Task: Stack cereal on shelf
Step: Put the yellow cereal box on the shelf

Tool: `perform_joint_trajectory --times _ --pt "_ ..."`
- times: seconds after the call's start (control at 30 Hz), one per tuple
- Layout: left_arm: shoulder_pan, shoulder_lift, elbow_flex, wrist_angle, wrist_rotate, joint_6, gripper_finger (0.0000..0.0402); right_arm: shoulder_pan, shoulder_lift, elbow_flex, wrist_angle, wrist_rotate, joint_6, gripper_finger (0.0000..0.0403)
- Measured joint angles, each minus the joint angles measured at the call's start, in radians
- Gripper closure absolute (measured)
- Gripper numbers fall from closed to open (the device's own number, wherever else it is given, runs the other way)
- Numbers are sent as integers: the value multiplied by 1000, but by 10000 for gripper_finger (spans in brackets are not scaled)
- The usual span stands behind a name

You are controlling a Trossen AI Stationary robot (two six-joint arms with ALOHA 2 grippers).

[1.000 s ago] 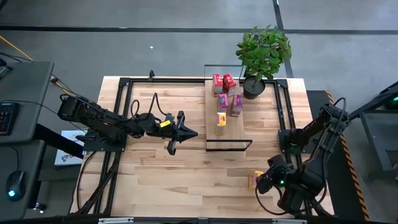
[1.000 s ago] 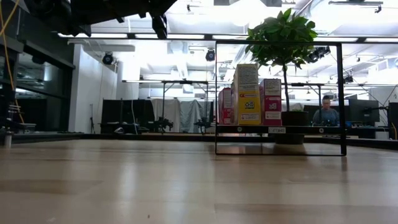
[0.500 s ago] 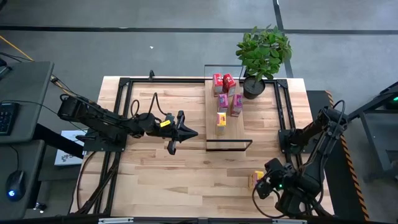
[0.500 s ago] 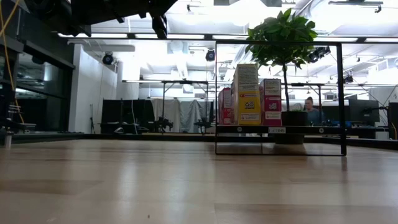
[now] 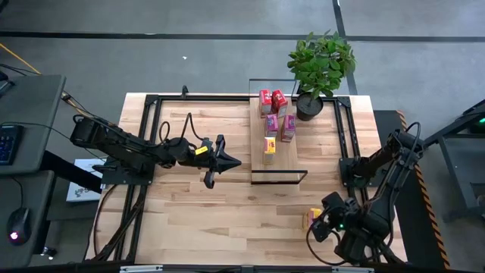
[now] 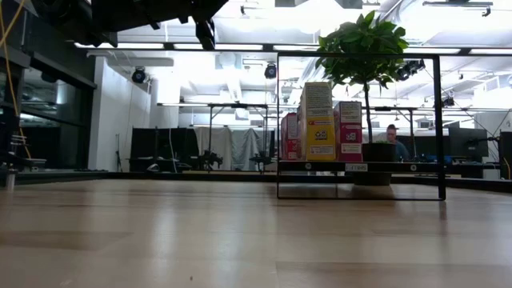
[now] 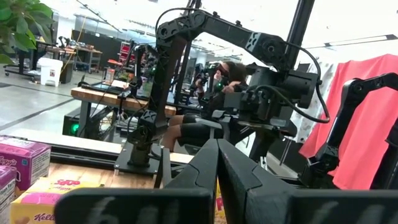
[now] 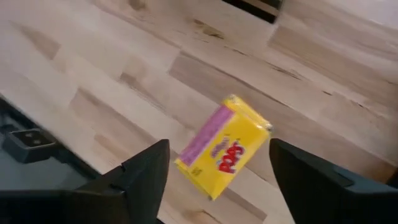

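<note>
We take the counter first: one wooden top filling the middle of the high view, carrying one shelf, a narrow plank with a thin black frame standing upper centre-right, just beside one potted plant. Two arms work here. The left gripper hangs mid-frame, just left of the shelf, its fingers pressed together and holding nothing. The right gripper sits at the lower right of the high view, fingers spread well above the last yellow box, which lies tilted on the counter below them; we see no firm contact yet. We count six cereal boxes in all: five on the shelf, namely two red, two pink-purple and one yellow, plus the loose yellow one at lower right, well apart from the shelf. We judge each box light, thin-walled cardboard, stiff along its edges but easily crushed across its broad printed faces, with a slightly slick finish. We recommend closing on the two long narrow sides near mid-length, with modest force, so the box neither pivots nor dents.
</note>
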Motion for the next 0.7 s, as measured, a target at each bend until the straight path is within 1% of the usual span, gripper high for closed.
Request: perform_joint_trajectory --times 0.13,0.23,0.33,0.43,0.53,0.7 --pt "0 0 0 0 0 0 402 -14 0 0 -30 -20 21 102" --pt "0 0 0 0 0 0 402 -30 -3 0 -35 -20 12 86" --pt "0 0 0 0 0 0 401 -38 -3 0 -18 -46 5 83" --pt "0 0 0 0 0 0 402 -32 -3 0 10 -39 5 82" --pt "0 0 0 0 0 0 402 -28 4 0 9 -43 46 82" --pt "0 0 0 0 0 0 402 -30 54 0 2 -66 123 82"
